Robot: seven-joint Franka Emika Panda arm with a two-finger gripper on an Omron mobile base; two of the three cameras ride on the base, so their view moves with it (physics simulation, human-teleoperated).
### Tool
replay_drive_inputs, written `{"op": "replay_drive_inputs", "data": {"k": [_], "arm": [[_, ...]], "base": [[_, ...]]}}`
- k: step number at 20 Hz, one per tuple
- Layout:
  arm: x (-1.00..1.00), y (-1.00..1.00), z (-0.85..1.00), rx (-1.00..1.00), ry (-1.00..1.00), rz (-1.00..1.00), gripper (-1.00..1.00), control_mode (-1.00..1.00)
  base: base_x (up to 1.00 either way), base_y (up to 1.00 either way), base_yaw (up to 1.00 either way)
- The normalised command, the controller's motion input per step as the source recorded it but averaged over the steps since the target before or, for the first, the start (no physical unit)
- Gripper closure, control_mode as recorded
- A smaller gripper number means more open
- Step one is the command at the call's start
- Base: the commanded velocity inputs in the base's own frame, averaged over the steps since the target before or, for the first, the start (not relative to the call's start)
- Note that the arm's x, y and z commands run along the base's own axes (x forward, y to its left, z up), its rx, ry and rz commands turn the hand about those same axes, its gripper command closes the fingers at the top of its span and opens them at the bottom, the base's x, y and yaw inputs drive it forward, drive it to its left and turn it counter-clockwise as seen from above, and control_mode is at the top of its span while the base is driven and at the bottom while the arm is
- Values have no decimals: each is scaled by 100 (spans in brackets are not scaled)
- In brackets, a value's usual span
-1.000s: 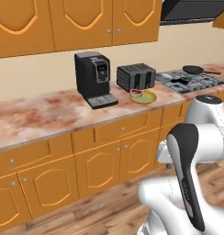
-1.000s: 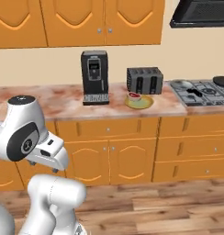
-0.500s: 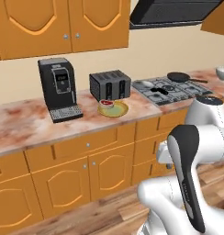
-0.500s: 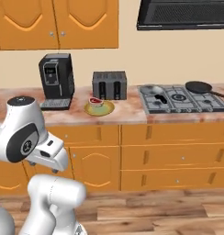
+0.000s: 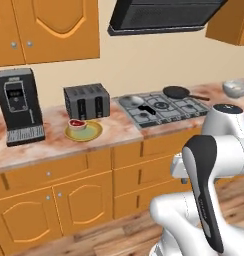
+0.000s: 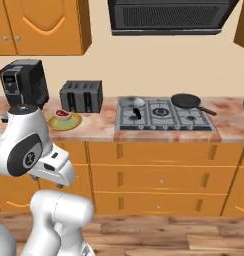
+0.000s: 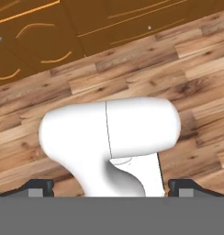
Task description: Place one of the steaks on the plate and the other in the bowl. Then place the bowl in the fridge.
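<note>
while the arm sits folded low in front of the bench, status by item:
end effector: (image 7: 109, 189) pointed down at the wood plank floor (image 7: 187, 59), two dark tips spread wide near the bottom corners of the hand view, nothing between them
plate: round flat plate with yellow-gold rim and dull green centre (image 5: 84, 132) on the pink-marbled bench (image 5: 54, 150), just in front of the dark grey slot toaster (image 5: 87, 101); also seen from the right base view (image 6: 64, 121)
steak 1: small flat red slab of meat with pale fat edge (image 5: 77, 123) lying on the plate, toward its back edge; right base view agrees (image 6: 61, 114)
steak 2: cannot tell where it is
bowl: pale grey speckled stone-look bowl (image 5: 236, 88) far right on the bench, past the hob; contents too small to tell
hob: grey gas hob (image 5: 161, 108) right of the toaster, shiny silver pan (image 5: 132, 101) on its back-left burner, black frying pan (image 5: 178, 92) at back right
coffee machine: black box coffee machine (image 5: 18, 106) left of the toaster
cabinets: orange wood drawers and doors (image 6: 159, 175) under the bench
</note>
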Motion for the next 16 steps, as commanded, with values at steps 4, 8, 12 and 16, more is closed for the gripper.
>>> {"op": "replay_drive_inputs", "data": {"k": [4, 8, 12, 16], "arm": [[0, 0, 0, 0, 0, 0, -100, 100], [0, 0, 0, 0, 0, 0, -100, 100], [0, 0, 0, 0, 0, 0, -100, 100], [0, 0, 0, 0, 0, 0, -100, 100]], "base": [[51, -100, 7], [20, -100, 0], [8, -100, -2], [65, -100, 0]]}}
